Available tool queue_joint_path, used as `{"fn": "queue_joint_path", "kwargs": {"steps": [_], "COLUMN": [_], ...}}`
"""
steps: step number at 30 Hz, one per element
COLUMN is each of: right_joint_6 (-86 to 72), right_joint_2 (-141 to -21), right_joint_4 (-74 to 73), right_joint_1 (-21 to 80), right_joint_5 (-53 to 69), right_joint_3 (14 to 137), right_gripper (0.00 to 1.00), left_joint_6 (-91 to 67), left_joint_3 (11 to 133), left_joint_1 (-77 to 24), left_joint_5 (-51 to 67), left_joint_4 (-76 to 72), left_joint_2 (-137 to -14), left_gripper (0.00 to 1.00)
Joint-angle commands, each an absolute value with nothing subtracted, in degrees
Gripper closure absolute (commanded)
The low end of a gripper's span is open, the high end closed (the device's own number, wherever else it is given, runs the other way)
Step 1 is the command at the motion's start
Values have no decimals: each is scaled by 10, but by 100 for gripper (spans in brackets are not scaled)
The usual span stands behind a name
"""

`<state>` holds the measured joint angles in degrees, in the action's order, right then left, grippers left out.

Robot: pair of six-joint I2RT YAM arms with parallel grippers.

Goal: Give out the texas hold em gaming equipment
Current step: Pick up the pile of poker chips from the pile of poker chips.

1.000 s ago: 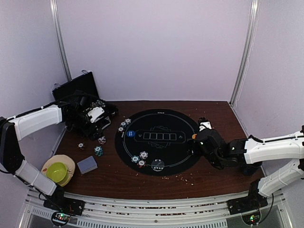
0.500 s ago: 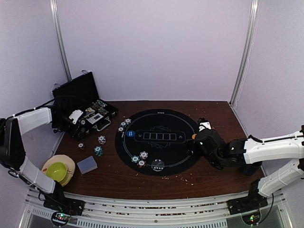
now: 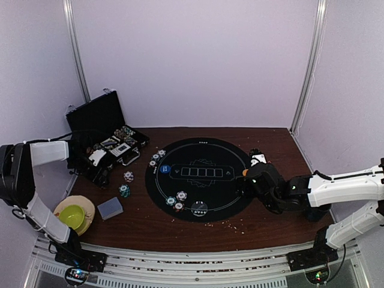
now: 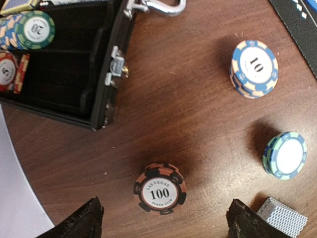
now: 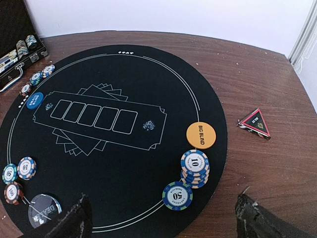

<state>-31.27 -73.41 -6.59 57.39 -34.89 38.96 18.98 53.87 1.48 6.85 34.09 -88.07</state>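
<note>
The left gripper (image 4: 166, 223) is pulling back off the black case (image 4: 74, 64), jaws wide and empty, with a red 100 chip (image 4: 160, 188) lying just ahead between its fingertips. The right gripper (image 5: 166, 223) is staying put, also gaping empty, a blue 10 stack (image 5: 194, 167) just ahead.

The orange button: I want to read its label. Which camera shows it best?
Right wrist: the orange button lies unobstructed on the black mat, BIG BLIND legible. Top external shows only an orange speck at the mat's right edge. Left wrist misses it.
</note>
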Motion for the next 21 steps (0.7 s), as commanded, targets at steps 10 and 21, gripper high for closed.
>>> {"fn": "queue_joint_path", "kwargs": {"steps": [10, 21], "right_joint_6": [-309, -308], "right_joint_2": [-736, -740], "right_joint_4": [-63, -62], "right_joint_1": [573, 573], "right_joint_5": [-349, -350], "right_joint_3": [401, 402], "right_gripper": [0, 0], "left_joint_6": [197, 197], "left_joint_3": [526, 530], "left_joint_1": [20, 20], "left_joint_5": [77, 66], "left_joint_4": [301, 282], "left_joint_2": [-928, -944], "left_gripper": [17, 29]}}
